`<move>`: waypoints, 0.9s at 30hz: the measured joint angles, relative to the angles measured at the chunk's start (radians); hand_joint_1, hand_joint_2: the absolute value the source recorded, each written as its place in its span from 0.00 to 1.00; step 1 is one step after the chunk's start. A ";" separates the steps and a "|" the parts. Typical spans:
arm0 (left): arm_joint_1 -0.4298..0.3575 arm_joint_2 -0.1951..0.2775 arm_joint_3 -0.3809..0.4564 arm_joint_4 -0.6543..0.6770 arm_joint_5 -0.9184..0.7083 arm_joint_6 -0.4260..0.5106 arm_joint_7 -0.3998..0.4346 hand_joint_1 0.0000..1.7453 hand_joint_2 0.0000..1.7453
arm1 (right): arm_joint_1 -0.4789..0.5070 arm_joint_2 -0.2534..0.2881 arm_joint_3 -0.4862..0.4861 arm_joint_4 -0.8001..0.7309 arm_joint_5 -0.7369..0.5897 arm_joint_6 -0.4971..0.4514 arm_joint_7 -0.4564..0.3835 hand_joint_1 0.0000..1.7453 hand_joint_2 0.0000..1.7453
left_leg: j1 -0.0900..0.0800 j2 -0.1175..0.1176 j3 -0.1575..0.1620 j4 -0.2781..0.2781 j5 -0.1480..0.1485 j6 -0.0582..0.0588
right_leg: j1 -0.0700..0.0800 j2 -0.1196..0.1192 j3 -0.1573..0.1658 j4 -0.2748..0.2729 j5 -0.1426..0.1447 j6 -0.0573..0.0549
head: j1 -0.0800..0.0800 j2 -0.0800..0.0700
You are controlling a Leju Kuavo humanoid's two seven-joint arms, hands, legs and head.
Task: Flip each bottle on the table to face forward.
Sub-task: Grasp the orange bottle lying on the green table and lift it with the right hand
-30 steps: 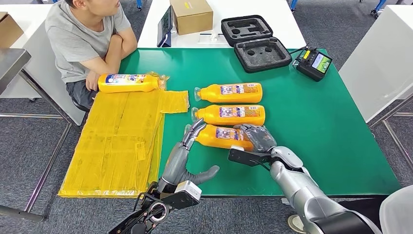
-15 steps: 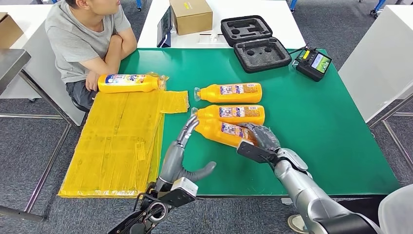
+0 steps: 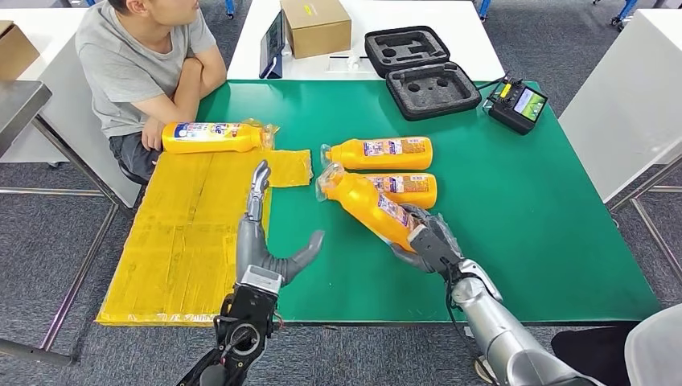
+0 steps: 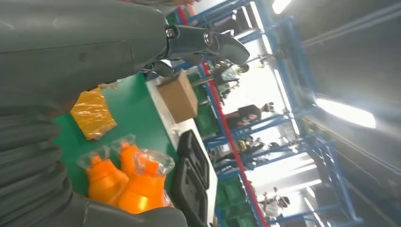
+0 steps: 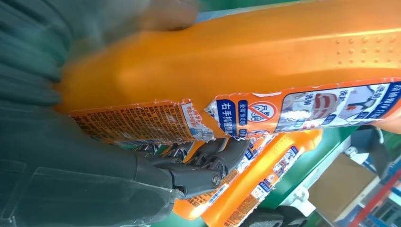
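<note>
- The right hand is gripping the base of a glossy orange plastic bottle, tilting it over the green desk.
- 2 matching bottles are lying flat just beyond it.
- The left hand is hovering with fingers spread, holding nothing, beside crinkled yellow wrap.

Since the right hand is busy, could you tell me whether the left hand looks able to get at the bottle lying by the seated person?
Probably yes: the left hand is open above the yellow sheet, and nothing lies between it and that bottle, though the person's arm rests close by.
</note>
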 joint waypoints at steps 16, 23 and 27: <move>-0.012 -0.057 0.035 0.266 0.225 -0.215 -0.009 0.00 1.00 | 0.179 -0.056 0.095 -0.349 -0.187 -0.049 0.000 1.00 1.00 | 0.000 0.000 -0.002 0.000 -0.001 0.000 | 0.000 -0.001 -0.002 0.000 0.000 0.000 | 0.000 0.000; -0.048 -0.076 0.023 0.410 0.252 -0.268 -0.010 0.00 1.00 | 0.213 -0.056 0.103 -0.443 -0.197 -0.043 0.000 1.00 1.00 | 0.000 0.000 -0.002 0.000 0.000 0.000 | 0.000 -0.001 -0.002 0.000 0.000 0.000 | 0.000 0.000; -0.073 -0.088 0.023 0.477 0.274 -0.290 -0.010 0.00 1.00 | 0.231 -0.053 0.104 -0.499 -0.198 -0.034 0.000 1.00 1.00 | 0.000 0.000 -0.002 0.000 0.000 0.000 | 0.000 -0.001 -0.002 0.000 0.000 0.000 | 0.000 0.000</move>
